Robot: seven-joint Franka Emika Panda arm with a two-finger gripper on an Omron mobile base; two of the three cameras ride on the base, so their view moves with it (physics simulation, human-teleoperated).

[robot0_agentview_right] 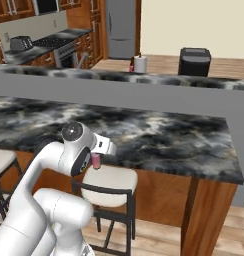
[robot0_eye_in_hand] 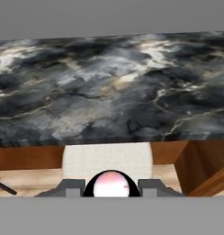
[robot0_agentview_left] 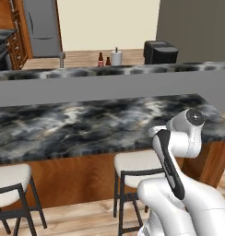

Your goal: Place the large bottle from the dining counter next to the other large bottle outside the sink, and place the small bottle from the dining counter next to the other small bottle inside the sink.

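Below the edge of the dining tabletop (robot0_eye_in_hand: pixel 109 92), the hand (robot0_eye_in_hand: pixel 111 187) holds the small pink bottle (robot0_agentview_right: pixel 96 161). Keep it upright and clear of the stool (robot0_agentview_right: pixel 111 181) during the carry to the sink.

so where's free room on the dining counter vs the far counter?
The dining counter shows bare marble from its front edge back to the grey raised ledge. Crowded: the far counter, where brown bottles stand close beside the paper towel roll. The gripper is shut on the small bottle.

Bare dining counter (robot0_agentview_left: pixel 86 124) ahead (raised grey ledge (robot0_agentview_left: pixel 109 85) behind), stool (robot0_agentview_right: pixel 111 182) underneath.
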